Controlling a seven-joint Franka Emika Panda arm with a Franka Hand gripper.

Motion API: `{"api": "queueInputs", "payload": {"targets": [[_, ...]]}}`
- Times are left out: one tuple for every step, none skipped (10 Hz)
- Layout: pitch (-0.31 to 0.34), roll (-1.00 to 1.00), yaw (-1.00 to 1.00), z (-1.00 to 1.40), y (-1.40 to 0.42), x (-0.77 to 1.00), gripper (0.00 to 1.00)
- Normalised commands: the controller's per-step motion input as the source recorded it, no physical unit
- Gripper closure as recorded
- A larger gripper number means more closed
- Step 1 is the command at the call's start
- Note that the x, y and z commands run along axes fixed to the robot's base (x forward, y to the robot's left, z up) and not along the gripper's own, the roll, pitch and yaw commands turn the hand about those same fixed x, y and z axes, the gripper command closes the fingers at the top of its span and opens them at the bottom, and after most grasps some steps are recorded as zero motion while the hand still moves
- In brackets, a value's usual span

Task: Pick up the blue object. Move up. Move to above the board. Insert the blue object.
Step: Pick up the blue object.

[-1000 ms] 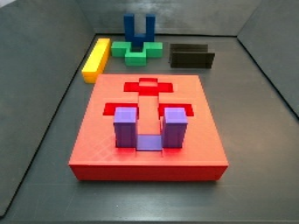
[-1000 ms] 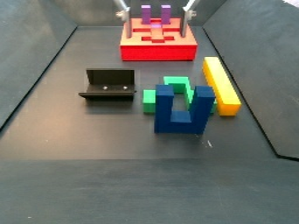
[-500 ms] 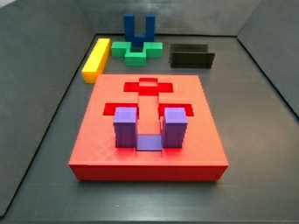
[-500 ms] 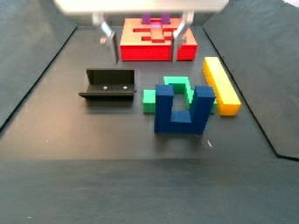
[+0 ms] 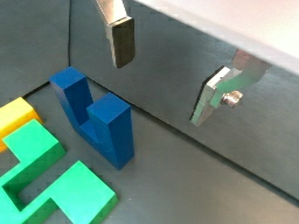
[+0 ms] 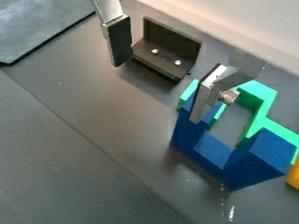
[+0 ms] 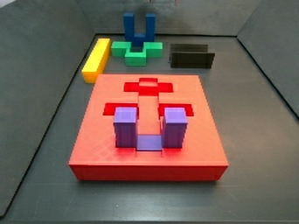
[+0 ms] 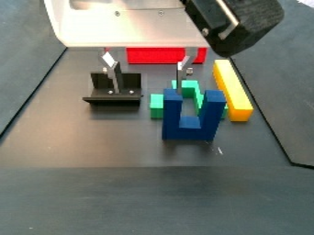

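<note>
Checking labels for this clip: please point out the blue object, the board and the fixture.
blue object (image 8: 193, 117): side view, front face of its base.
board (image 7: 149, 163): side view, red front wall.
fixture (image 8: 112, 96): side view, base plate.

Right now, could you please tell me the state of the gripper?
Gripper: open, holding nothing, above the floor just behind the blue object.

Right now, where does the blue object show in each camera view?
Wrist view: blue object beside the green block, open gripper above.
Wrist view, by one finger.
Side view, far end.
Side view, centre.
Shared landmark: the green block touching it.
</note>
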Motion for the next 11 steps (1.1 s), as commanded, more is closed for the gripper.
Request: {"api": "queueInputs", "payload": {"targets": [[0.010,-0.39,-0.13,0.00,0.00,-0.17,0.00],[0.000,-0.37,-0.01,0.00,0.00,-0.02,0.00],[-0.040,-0.32,0.00,-0.10,-0.04,0.00,0.00],[-0.027,-0.28,0.11,-0.17,-0.08,0.00,0.00],[-0.030,-0.28,0.22,-0.17,-0.12,0.00,0.00],[-0.031,-0.25,0.23,-0.18,-0.13,0.00,0.00],[-0.011,-0.14,0.22,-0.22,-0.18,-0.11,0.00],[0.000,0.00,0.24,-0.28,-0.28,-0.26,0.00],[0.000,0.01,0.19,-0.24,-0.23,-0.26,0.00],[0.000,0.01,0.11,-0.18,-0.21,-0.20,0.00],[0.000,0.01,0.12,-0.20,-0.09,-0.02,0.00]]}}
